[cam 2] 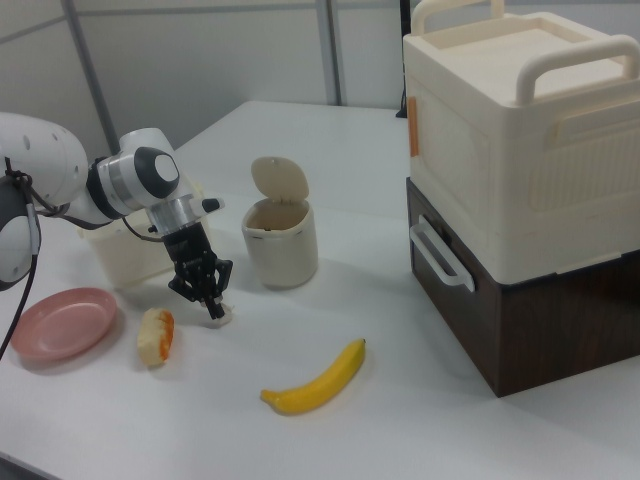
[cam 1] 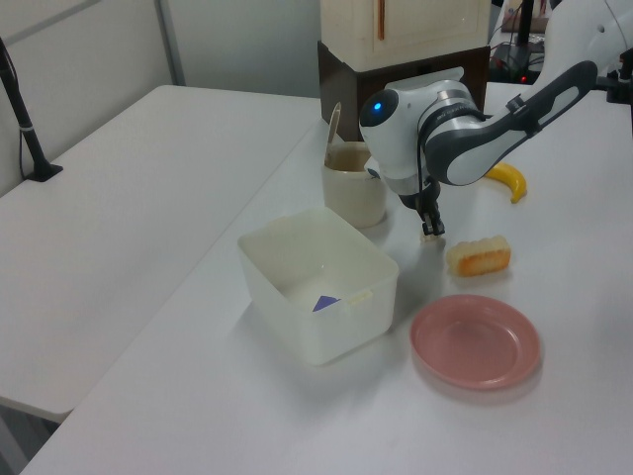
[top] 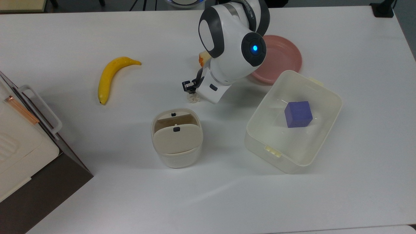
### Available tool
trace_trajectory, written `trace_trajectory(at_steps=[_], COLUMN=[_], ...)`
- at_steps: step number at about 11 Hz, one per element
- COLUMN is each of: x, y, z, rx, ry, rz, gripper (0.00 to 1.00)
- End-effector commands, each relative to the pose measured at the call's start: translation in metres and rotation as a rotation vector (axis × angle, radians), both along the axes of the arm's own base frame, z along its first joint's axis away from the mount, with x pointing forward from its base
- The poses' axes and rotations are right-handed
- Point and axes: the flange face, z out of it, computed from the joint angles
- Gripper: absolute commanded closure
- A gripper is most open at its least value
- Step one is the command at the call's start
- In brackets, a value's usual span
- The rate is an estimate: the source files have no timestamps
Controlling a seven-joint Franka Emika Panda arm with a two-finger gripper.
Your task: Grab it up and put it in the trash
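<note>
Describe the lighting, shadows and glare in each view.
Top view: even overhead light, soft shadows beside the bin and tub, faint sheen streaks on the table. Left view: flat light, a blue indicator glowing on the arm. Right view: soft shadow under the banana.

Upper centre: white arm, gripper (cam 1: 432, 228) pointing down at the white surface (cam 1: 148, 198), tip at a small paper wad (cam 1: 432, 238). Left of it, cream bin (cam 1: 354, 186). Just right, bread piece (cam 1: 479, 257). Lower right, pink plate (cam 1: 476, 340). Centre, translucent tub (cam 1: 318, 285). Far upper right, banana (cam 1: 507, 181).
</note>
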Motion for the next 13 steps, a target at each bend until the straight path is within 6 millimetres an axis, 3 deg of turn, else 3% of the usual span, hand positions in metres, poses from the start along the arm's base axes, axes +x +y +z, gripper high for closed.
trace_trajectory(at_steps=[1, 6, 8, 10, 12, 13], x=[0.006, 0.044, 0.053, 0.065, 0.082, 0.087], y=[-0.012, -0.063, -0.073, -0.071, -0.068, -0.067], z=[0.051, 0.167, 0.196, 0.203, 0.171, 0.169], rx=[0.023, 0.182, 0.215, 0.244, 0.228, 0.240], ry=[-0.089, -0.297, -0.358, -0.466, -0.505, -0.550], rz=[-0.019, -0.196, -0.221, -0.240, -0.273, -0.292], gripper=[1.00, 1.00, 1.00, 1.00, 1.00, 1.00])
